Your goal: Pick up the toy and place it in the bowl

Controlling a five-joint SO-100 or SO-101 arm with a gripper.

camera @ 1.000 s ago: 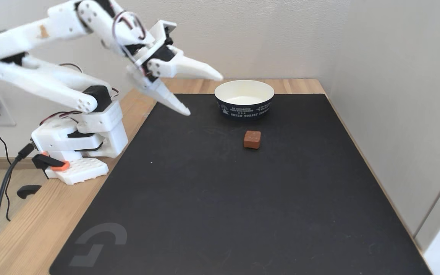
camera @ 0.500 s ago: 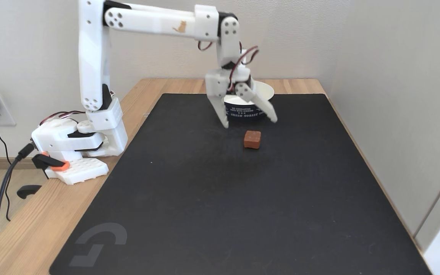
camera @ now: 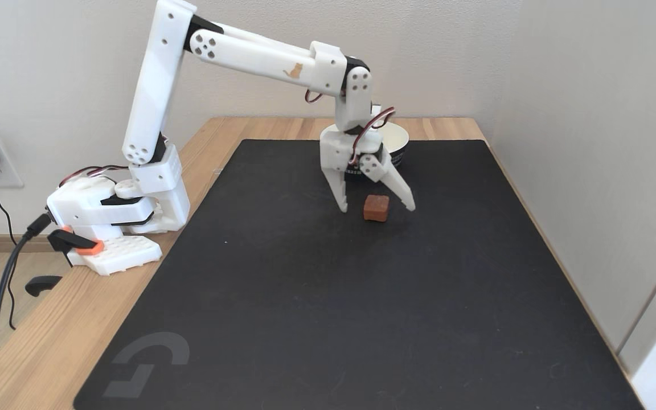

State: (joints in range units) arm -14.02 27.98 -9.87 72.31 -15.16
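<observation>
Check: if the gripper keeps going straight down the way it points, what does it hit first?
Probably the toy: the gripper points down with open jaws on either side of it. Depth is unclear from this one view; if offset, the fingertips meet the black mat.
</observation>
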